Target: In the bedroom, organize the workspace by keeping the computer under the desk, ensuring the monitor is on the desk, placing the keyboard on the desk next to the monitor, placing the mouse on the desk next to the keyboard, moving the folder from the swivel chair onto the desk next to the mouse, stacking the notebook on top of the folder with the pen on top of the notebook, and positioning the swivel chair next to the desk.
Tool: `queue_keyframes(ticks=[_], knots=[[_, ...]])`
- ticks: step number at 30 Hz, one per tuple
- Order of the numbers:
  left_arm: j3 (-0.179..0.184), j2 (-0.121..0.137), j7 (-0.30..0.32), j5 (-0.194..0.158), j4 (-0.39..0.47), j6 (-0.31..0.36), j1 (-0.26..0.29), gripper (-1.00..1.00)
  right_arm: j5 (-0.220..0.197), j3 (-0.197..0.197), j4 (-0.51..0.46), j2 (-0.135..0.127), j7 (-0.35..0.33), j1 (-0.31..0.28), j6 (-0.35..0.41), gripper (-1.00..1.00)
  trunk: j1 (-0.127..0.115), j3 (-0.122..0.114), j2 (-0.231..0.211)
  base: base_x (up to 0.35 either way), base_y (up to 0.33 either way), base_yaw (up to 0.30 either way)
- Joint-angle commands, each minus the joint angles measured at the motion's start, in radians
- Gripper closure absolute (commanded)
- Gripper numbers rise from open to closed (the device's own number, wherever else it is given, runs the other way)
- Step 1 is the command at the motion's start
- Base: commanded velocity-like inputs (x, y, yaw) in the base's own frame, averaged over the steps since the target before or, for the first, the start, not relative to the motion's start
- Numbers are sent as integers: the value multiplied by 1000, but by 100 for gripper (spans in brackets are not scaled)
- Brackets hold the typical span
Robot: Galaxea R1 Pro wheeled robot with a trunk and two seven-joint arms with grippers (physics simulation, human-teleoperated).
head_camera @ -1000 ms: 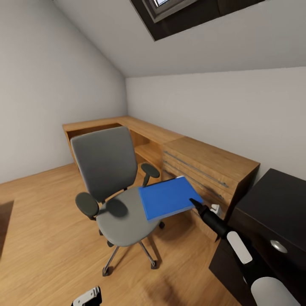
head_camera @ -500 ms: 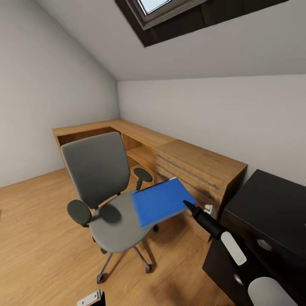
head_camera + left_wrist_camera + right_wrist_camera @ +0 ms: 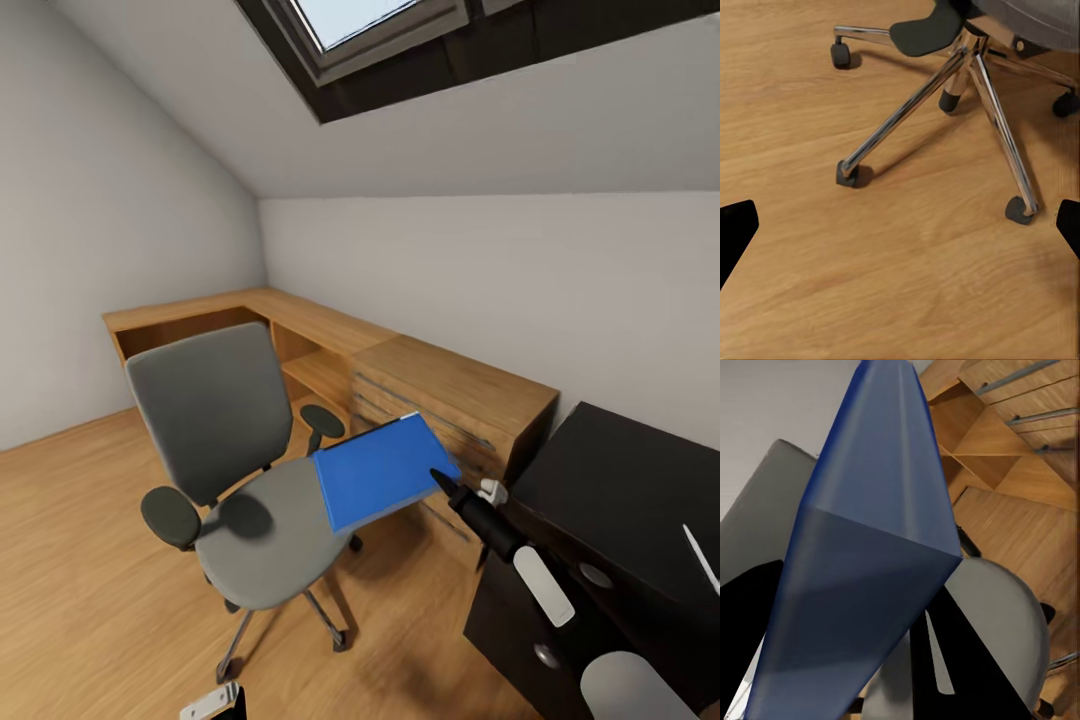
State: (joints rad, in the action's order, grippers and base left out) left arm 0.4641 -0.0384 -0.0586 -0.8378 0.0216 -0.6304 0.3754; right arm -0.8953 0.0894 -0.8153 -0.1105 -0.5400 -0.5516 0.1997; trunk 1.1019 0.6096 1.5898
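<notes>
The flat rectangular folder point(image 3: 385, 471) is bright blue — plain, with no print on it. The upholstered swivel chair point(image 3: 235, 470) has a mid-grey seat and back, black padded armrests, and chrome legs point(image 3: 930, 97) on black castors. The long black surface point(image 3: 620, 490) carries round silver knobs. The wooden dresser point(image 3: 450, 400) is honey-toned with grey bar handles, and the plank floor point(image 3: 80, 560) shows a light wood grain — walls pale grey.
</notes>
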Motion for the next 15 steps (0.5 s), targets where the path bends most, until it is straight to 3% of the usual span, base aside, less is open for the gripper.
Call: queue_keyframes(ticks=[1, 6, 15], knots=[[8, 0, -6, -3, 0, -2, 0, -100, -11, 3, -3, -1, 1, -1, 7, 100, -4, -3, -7, 0, 0, -179], [9, -1, -5, -2, 0, -2, 0, -100, -12, 3, -44, -5, 2, -1, 14, 100, -23, -23, -42, 0, 0, -121], [12, -5, -4, -1, 0, -2, 0, -100, -12, 3, -59, -6, 2, 0, 23, 100, -58, -51, -105, 0, 0, -10]])
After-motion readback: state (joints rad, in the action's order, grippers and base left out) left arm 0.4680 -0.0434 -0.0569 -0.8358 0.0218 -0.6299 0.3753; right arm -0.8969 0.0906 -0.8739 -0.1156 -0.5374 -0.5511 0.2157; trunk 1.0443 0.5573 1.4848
